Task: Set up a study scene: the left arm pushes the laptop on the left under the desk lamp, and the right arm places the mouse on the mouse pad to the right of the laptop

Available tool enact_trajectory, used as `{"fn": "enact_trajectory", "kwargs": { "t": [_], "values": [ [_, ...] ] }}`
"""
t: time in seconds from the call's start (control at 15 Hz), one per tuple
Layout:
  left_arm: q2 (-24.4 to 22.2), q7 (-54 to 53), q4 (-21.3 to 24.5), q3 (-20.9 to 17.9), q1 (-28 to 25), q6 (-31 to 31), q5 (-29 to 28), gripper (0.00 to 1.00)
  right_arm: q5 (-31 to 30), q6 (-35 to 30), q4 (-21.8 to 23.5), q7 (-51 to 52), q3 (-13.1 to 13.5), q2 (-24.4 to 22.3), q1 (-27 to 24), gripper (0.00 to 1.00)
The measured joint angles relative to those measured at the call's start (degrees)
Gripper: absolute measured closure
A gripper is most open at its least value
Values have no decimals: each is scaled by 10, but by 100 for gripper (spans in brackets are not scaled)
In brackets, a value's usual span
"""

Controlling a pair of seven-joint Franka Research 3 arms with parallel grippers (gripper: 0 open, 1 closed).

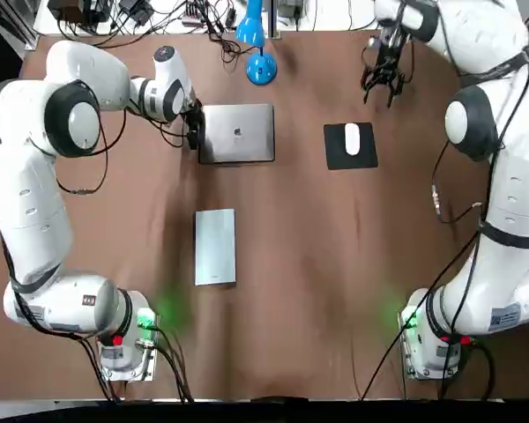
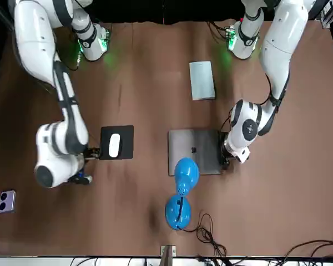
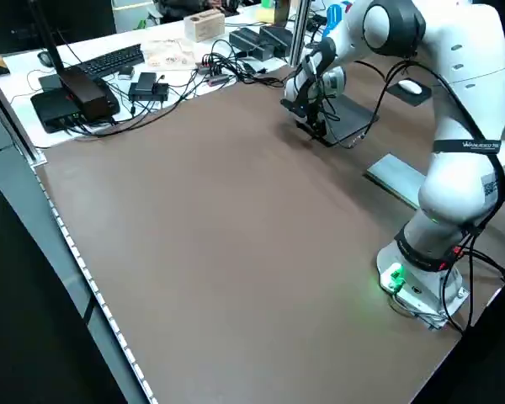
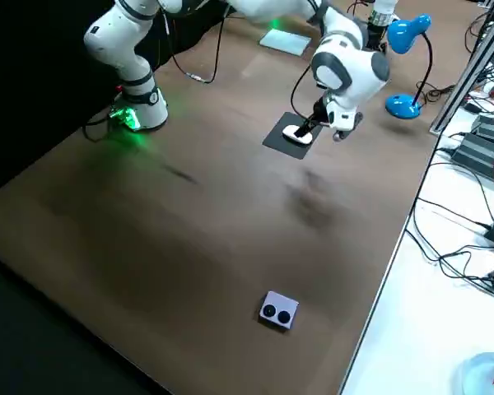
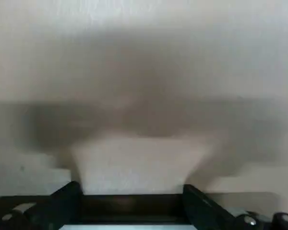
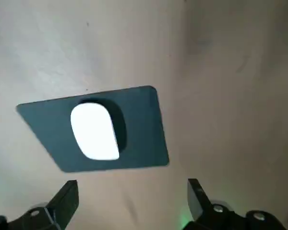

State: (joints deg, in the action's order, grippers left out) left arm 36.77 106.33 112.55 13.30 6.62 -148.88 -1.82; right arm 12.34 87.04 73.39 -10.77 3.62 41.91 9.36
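The closed grey laptop [image 1: 238, 132] lies in front of the blue desk lamp [image 1: 261, 69], whose head [image 2: 185, 173] hangs over the laptop's far edge. My left gripper [image 1: 194, 132] is low at the laptop's left edge, fingers [image 5: 62, 203] apart; I cannot tell whether it touches. To the right of the laptop, the white mouse [image 1: 352, 138] rests on the black mouse pad [image 1: 335, 157]. My right gripper [image 1: 383, 77] hovers open and empty beyond the pad, to its far right. Its wrist view shows the mouse [image 6: 95, 130] lying on the pad [image 6: 139, 129].
A flat grey slab [image 1: 215, 247] lies nearer the arm bases, in front of the laptop. A small purple device [image 2: 6, 200] sits near the table's far right corner. Cables and equipment [image 1: 194, 16] crowd the far edge behind the lamp.
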Motion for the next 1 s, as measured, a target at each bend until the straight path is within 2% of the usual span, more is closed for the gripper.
{"fn": "enact_trajectory", "kwargs": {
  "t": [0.2,0.4,1.0],
  "values": [
    [1,16,-1,0,22,-6,2,0,-8,-31,-48,9,3,-9,-20,0],
    [5,36,-6,0,51,-17,13,0,-51,-33,-77,11,8,-45,-34,0],
    [27,67,-28,0,100,-43,41,0,-66,-41,-90,71,14,-175,-81,0]
  ]
}}
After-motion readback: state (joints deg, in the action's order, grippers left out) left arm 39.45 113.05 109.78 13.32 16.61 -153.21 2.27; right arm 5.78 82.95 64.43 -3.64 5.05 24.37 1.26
